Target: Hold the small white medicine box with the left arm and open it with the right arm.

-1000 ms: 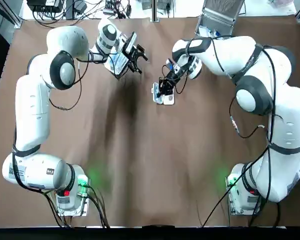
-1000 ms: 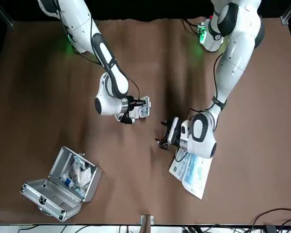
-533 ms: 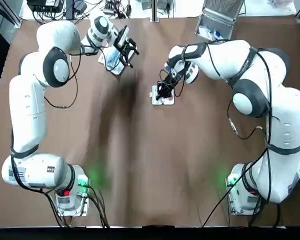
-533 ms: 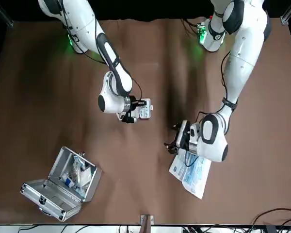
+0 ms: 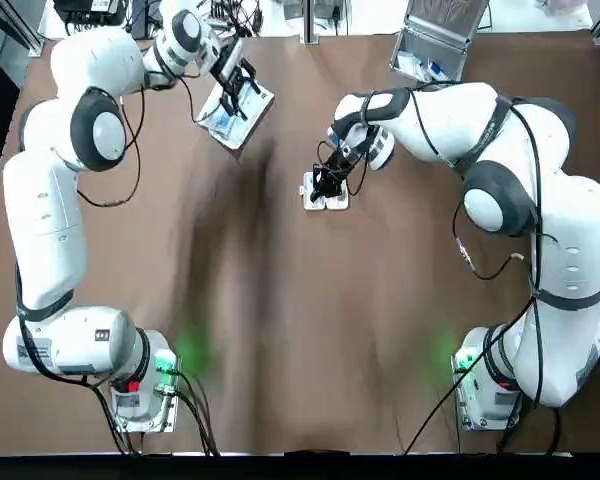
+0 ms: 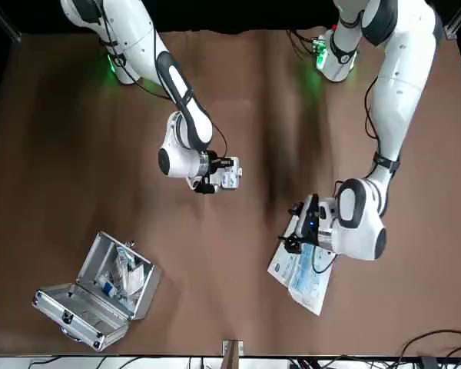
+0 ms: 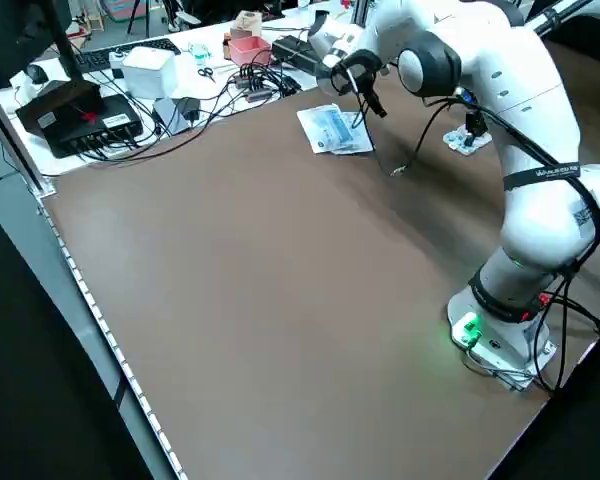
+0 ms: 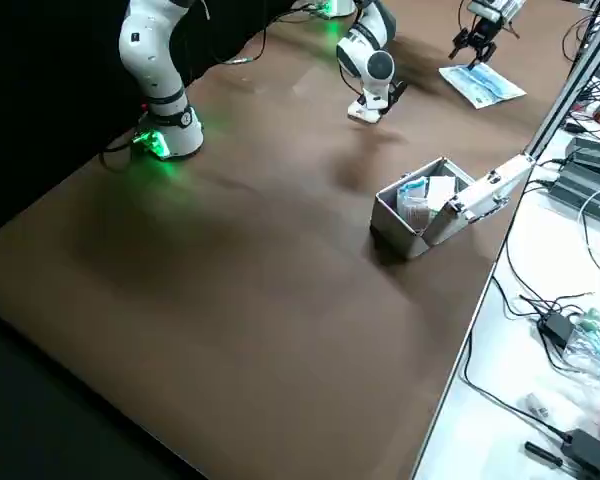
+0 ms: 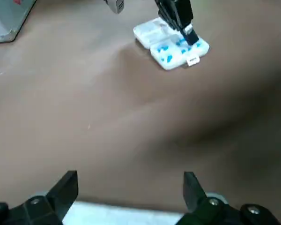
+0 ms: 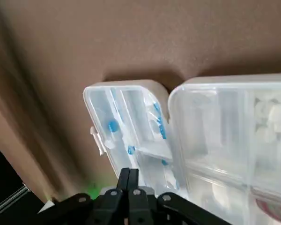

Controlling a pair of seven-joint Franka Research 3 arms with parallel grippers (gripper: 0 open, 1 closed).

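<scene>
We judge the opening itself as good as done. The box [image 5: 325,193] lies on the table [image 5: 280,330] a little far of the middle, spread flat in two halves side by side. The right gripper [image 5: 323,183] stands right over it, its fingers [image 10: 129,180] pressed together with nothing between them that we can see. We cannot tell whether the tips touch the plastic. What is missing is the hold. The left gripper [image 5: 242,82] hangs well apart from the box at the far left of the table, above a blue-and-white packet [image 5: 230,118]. Its fingers [image 9: 68,186] are spread wide and empty. So the box is open with no left arm on it, and we think little is left beyond the right gripper coming clear, unless the hold is still wanted for its own sake. The right wrist view gives us what no other does: the compartments close up, with blue pills in one half and white ones in the other, and the two halves joined along one edge. The left wrist view shows the box only from afar, with the right gripper above it, but it alone makes plain how wide the left fingers stand. The top view sets both arms in one picture and shows the gap between the left gripper and the box. The front view and the right side view show the open metal case [image 6: 61,311] whole, at the far right of the table.
</scene>
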